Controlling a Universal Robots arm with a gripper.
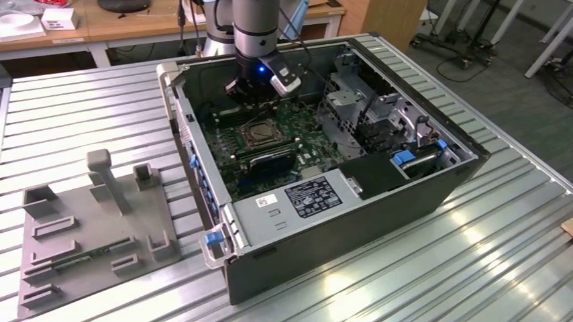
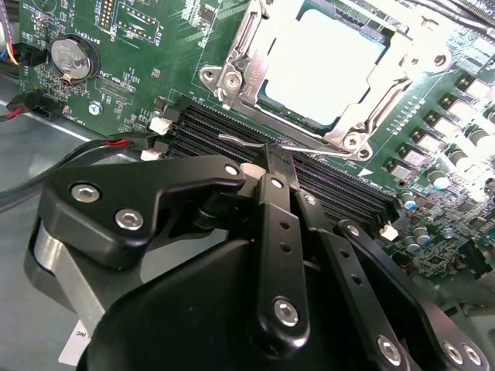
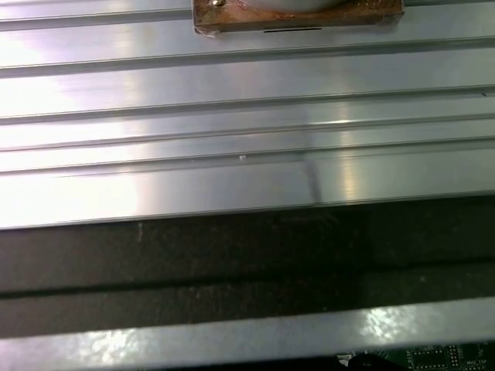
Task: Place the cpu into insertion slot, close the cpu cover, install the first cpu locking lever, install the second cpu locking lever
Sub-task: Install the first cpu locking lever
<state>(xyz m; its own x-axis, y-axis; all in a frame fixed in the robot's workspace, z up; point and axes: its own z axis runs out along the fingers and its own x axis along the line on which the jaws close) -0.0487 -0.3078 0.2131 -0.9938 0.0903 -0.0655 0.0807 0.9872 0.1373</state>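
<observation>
Currently we see the arm (image 1: 255,27) reaching down into the open computer case (image 1: 358,235), which lies on its side on the slatted aluminium desk (image 1: 501,221). The jaws hang over the motherboard (image 1: 300,124), just beyond the CPU socket (image 1: 259,134).

Second wrist view:
- the cpu (image 2: 325,62) sits in the socket, pale face up
- the cpu cover (image 2: 236,77) is folded down flat, framing the chip
- a thin silvery locking lever (image 2: 317,148) stands raised, its free end reaching out over the black memory slots (image 2: 209,124)
- the black jaws look drawn together, with nothing visible between them; their tip sits right at the lever, though we cannot tell whether it touches
- a coin cell battery (image 2: 69,56) and a red-and-black wire (image 2: 116,144) lie well off to one side of the socket

First wrist view: the desk slats, a dark band of case wall (image 3: 232,263), a brown block (image 3: 298,17) resting on the slats, and a sliver of green board.

Exterior view: a grey fixture tray (image 1: 90,228) stands on the desk at the exterior view's left, well apart from the case
</observation>
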